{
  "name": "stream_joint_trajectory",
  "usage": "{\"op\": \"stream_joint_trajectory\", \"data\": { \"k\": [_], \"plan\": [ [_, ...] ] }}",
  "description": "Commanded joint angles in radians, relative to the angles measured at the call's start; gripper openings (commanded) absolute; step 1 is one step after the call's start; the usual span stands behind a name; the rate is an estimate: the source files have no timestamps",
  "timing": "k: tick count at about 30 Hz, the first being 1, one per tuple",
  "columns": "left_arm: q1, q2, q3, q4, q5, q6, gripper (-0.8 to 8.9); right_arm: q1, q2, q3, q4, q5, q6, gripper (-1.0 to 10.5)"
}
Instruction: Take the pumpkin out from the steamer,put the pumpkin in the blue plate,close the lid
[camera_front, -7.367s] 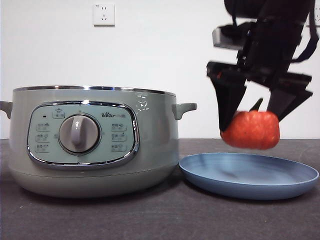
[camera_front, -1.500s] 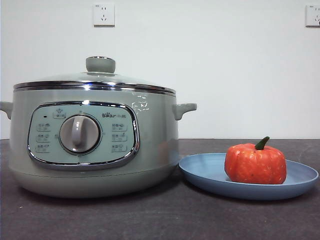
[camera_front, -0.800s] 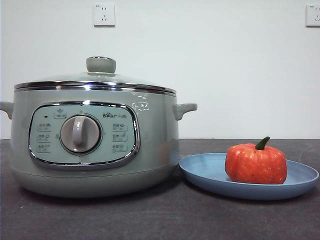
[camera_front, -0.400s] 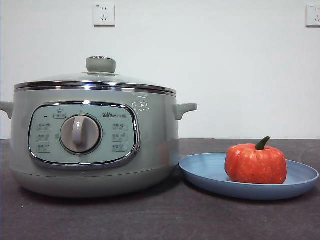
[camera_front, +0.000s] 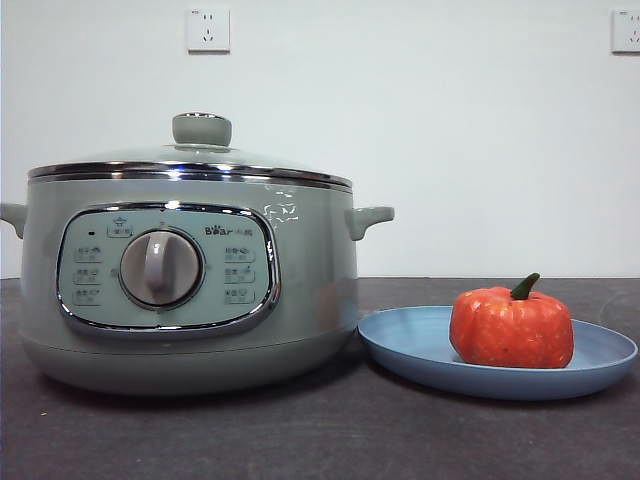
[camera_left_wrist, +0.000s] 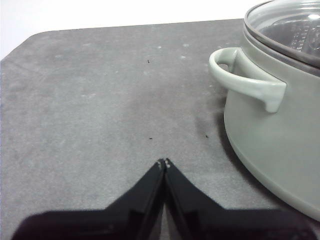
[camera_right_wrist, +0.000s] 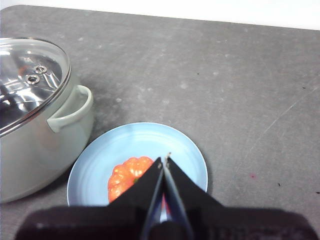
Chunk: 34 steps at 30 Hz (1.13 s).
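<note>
The orange-red pumpkin (camera_front: 511, 327) with a green stem sits in the light-blue plate (camera_front: 420, 345), right of the sage-green steamer (camera_front: 300, 290). The glass lid (camera_front: 190, 158) with its green knob rests shut on the steamer. In the right wrist view, my right gripper (camera_right_wrist: 164, 161) is shut and empty, high above the pumpkin (camera_right_wrist: 125, 176) and the plate (camera_right_wrist: 135, 142). In the left wrist view, my left gripper (camera_left_wrist: 163, 163) is shut and empty over bare table, beside the steamer's handle (camera_left_wrist: 245, 80). Neither gripper shows in the front view.
The dark grey table (camera_front: 320, 440) carries the steamer and plate. A white wall with two sockets (camera_front: 208, 28) stands behind. The table's rounded far corner (camera_left_wrist: 30, 42) shows in the left wrist view.
Since 7.3 s ago the pumpkin was set in the plate, the gripper left the front view, and the lid came onto the steamer. Over the last second nothing moved.
</note>
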Motion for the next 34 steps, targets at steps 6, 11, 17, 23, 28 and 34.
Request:
{"op": "stream_joint_trajectory", "data": {
  "k": [6,11,17,23,28,34],
  "plan": [
    [0.003,-0.002,-0.011,-0.011,0.01,-0.01,-0.03,-0.012,-0.04,-0.008,-0.024,0.008,-0.068,0.0],
    [0.003,-0.002,-0.011,-0.011,0.008,-0.01,-0.03,-0.179,-0.186,-0.098,0.075,-0.122,-0.15,0.0],
    [0.003,-0.002,-0.011,-0.011,0.008,-0.01,-0.03,-0.41,-0.373,-0.306,0.217,-0.227,-0.157,0.0],
    [0.003,-0.002,-0.011,-0.011,0.008,-0.01,-0.03,-0.519,-0.46,-0.479,0.299,-0.294,-0.156,0.0],
    [0.003,-0.002,-0.011,-0.011,0.009,-0.01,-0.03,-0.53,-0.475,-0.539,0.307,-0.294,-0.152,0.0],
    [0.003,-0.002,-0.011,-0.011,0.009,-0.01,-0.03,-0.529,-0.484,-0.573,0.314,-0.294,-0.138,0.0]
  ]
}}
